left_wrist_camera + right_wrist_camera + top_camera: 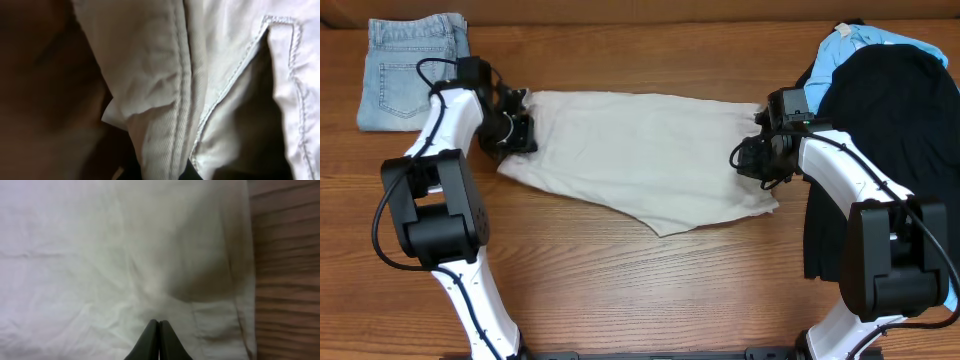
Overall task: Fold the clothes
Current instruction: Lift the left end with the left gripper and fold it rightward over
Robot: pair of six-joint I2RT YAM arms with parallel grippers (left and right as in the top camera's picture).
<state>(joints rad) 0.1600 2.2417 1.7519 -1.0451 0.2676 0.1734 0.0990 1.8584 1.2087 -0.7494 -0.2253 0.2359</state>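
Observation:
The pale beige shorts lie spread flat across the middle of the table. My left gripper is at their left end. In the left wrist view its jaws are shut on a stitched seam of the shorts, next to a pocket opening. My right gripper is over the right end. In the right wrist view its fingers are pressed together above the flat cloth, near the hem. A black garment and a light-blue one lie piled at the right.
Folded blue jeans lie at the back left corner. The black garment trails down the right edge beside my right arm. Bare wooden table lies in front of the shorts and shows right of the hem in the right wrist view.

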